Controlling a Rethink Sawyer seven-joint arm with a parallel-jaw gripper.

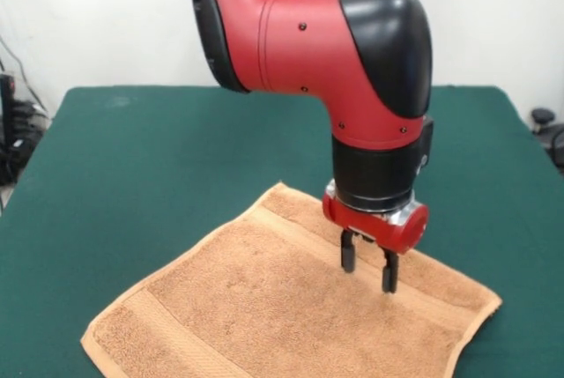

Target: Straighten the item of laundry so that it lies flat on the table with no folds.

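Front view: the only view given; it takes in most of the table (pixel 132 158) and the arm coming down over the cloth.
Towel, place: the towel (pixel 264 307) lies on the green surface toward the near side, turned cornerwise, with one corner pointing away and its nearest part cut off by the bottom edge.
Gripper, place: the gripper (pixel 368 270) hangs over the right-hand part of the towel, tips low; whether they touch the pile or hover just above it cannot be told.
Jaws: parted, with a clear gap between the two dark fingers (pixel 348 255), and nothing held.
Towel, look: orange-tan terry, roughly square, with flatter woven bands running near two opposite edges; no label shows from here.
Towel, lie: mostly spread out. The right-hand edge seems a little raised or rolled near the corner, and the near left corner looks slightly thick, so small folds may remain.
Handling, weight: judged light and soft, wholly limp, with no stiffness to carry a push across it.
Handling, grip: the looped pile should give good friction, and the felt-like surface will likely drag at it, so pulling may bunch it.
Where to hold: probably a pinch at a corner or on the hem of the right-hand edge, drawn outward.
Risk: a mid-cloth pinch would likely raise a new ridge.
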